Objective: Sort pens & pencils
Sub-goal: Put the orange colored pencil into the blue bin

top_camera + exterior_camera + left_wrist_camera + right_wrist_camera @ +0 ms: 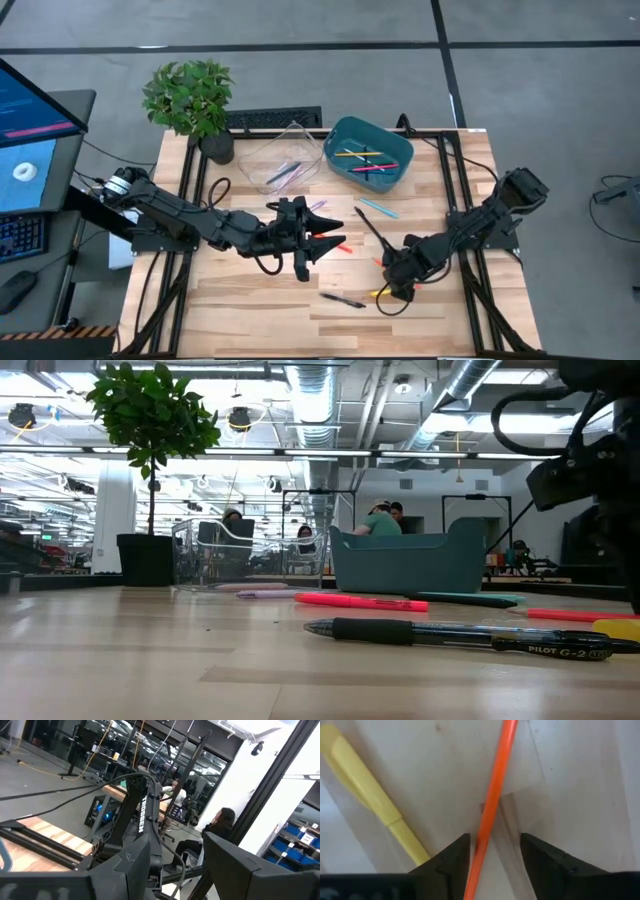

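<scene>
My right gripper point(492, 852) open, straddling orange pencil point(492, 795); pencil axis runs straight between fingers, yellow pen point(367, 790) just beside. Left gripper point(303, 240): can't tell.

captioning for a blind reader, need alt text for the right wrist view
The right gripper points down at a pale wooden table, its dark jaws open on either side of a thin orange pencil lying between them. A thick yellow highlighter pen lies beside it on the wood.

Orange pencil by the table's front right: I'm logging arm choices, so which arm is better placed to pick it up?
Right. The right tool is open and straddles the orange pencil on the table; the left tool is mid-table, angled away.
</scene>
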`<state>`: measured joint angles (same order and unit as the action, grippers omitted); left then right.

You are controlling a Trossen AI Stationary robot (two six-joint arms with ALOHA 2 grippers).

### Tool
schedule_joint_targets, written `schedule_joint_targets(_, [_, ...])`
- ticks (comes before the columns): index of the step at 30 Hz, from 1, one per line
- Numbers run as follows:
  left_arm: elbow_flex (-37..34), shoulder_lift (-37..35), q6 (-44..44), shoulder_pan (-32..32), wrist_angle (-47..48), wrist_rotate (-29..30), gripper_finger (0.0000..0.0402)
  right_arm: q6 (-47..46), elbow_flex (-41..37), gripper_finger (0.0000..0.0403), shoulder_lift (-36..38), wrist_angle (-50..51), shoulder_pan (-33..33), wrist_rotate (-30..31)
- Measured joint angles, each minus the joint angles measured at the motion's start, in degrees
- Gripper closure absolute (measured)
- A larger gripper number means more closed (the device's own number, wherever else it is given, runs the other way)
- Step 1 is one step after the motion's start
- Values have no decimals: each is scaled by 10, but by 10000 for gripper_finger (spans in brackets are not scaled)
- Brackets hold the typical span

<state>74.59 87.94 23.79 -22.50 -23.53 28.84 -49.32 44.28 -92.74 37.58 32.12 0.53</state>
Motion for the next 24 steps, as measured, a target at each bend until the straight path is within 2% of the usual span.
schedule_joint_targets(3, [0, 0, 0, 0, 1, 0, 228, -14, 1, 242, -7, 11, 0, 9])
schedule_joint_targets(7, [0, 0, 0, 0, 1, 0, 228, -21, -1, 355, 0, 20, -2, 15])
schedule_joint_targets(9, [0, 0, 0, 0, 1, 0, 228, -21, -1, 385, 1, 20, -7, 13])
schedule_joint_targets(14, [0, 0, 9, 0, 0, 0, 228, -10, -2, 389, 7, 23, -17, 7])
schedule_joint_targets(24, [0, -12, 6, 0, -5, 2, 228, -1, -7, 400, 130, 23, -51, 67])
